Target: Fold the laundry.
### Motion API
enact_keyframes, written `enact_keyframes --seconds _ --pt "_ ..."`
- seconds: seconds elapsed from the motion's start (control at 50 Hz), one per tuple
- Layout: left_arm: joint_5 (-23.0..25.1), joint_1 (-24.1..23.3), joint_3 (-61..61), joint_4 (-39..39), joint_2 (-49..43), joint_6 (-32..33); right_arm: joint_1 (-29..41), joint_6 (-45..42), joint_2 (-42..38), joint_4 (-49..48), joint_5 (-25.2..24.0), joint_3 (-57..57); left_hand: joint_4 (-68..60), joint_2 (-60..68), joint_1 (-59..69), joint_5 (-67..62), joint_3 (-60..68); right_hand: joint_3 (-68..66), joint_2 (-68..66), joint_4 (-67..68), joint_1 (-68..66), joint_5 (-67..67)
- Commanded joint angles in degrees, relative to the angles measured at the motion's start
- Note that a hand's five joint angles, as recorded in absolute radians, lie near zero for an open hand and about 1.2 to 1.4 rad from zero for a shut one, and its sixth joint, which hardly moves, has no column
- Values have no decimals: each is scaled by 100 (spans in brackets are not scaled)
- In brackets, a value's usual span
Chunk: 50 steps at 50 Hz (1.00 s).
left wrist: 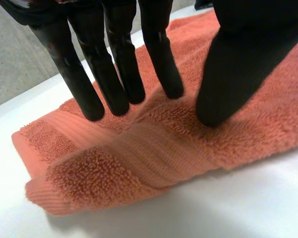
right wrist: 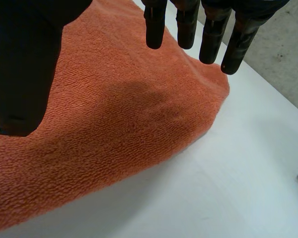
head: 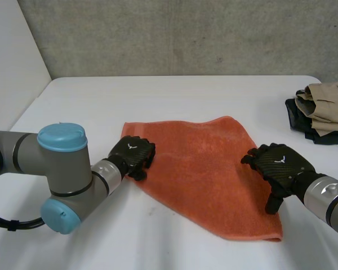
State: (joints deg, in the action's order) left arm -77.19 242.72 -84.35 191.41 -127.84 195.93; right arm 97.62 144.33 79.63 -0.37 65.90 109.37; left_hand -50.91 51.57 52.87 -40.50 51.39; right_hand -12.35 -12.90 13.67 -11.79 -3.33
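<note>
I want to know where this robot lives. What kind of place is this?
Probably a robot lab, not a home: a bare concrete wall, a plain white table, and robot arms over an orange towel.

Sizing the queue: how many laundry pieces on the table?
3: orange towel in the middle; tan garment atop a black garment at the right edge. More may be hidden beneath.

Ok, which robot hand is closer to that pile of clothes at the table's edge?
Right. The right hand is over the right edge of the orange towel, the side nearest the pile of clothes. The left hand is at the towel's far left edge.
</note>
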Motion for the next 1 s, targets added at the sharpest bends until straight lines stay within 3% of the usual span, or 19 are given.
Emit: enact_keyframes --seconds 0.02,0.18,0.28,0.3,0.34,0.56,0.74,0.88,0.94,0.96,1.0 --pt "-7 12 138 -51 -39 489 3 -2 8 -7 -7 58 -2909 2843 2713 -2950 2861 235 290 -367 179 333" --pt "-190 -58 156 -252 538 569 3 7 263 64 28 -56 -2909 2843 2713 -2950 2861 235 290 -367 179 333" --pt "-156 -84 7 -358 1191 402 -41 7 640 773 28 -161 -2909 2843 2713 -2950 2861 235 290 -367 179 333" --pt "-156 -93 -28 -376 1235 358 -59 -10 676 941 19 -153 -1746 1680 1549 -1786 1697 235 290 -367 179 333" --pt "-156 -137 -255 -489 1331 236 -103 -28 746 1231 10 -109 2698 -2764 -2894 2658 -2747 235 290 -367 179 333" --pt "-138 -559 -1311 -385 1376 253 -208 -713 835 1338 -130 682 2505 -2571 -2702 2465 -2554 235 290 -367 179 333" --pt "-156 -498 -1110 309 832 296 -217 -793 291 425 -60 884 1682 -1747 -1878 1641 -1730 -478 -423 345 -534 -379" --pt "-174 -541 -785 371 366 481 -191 -802 -97 196 -43 884 1212 -1278 -1409 1172 -1261 -1422 -1367 1289 -1477 -1323" --pt "-174 -550 -688 371 269 586 -191 -802 -211 73 -43 876 373 -439 -569 332 -421 -2461 -2406 2328 -2517 -2362" --pt "-182 -550 -627 371 208 647 -191 -802 -229 38 -34 867 -564 498 367 -604 515 -3031 -2976 2899 -3087 -2933" --pt "-191 -542 -574 371 163 692 -226 -767 -246 -85 -25 849 -1828 1762 1632 -1868 1779 -5734 -5679 5602 -5790 -5635"
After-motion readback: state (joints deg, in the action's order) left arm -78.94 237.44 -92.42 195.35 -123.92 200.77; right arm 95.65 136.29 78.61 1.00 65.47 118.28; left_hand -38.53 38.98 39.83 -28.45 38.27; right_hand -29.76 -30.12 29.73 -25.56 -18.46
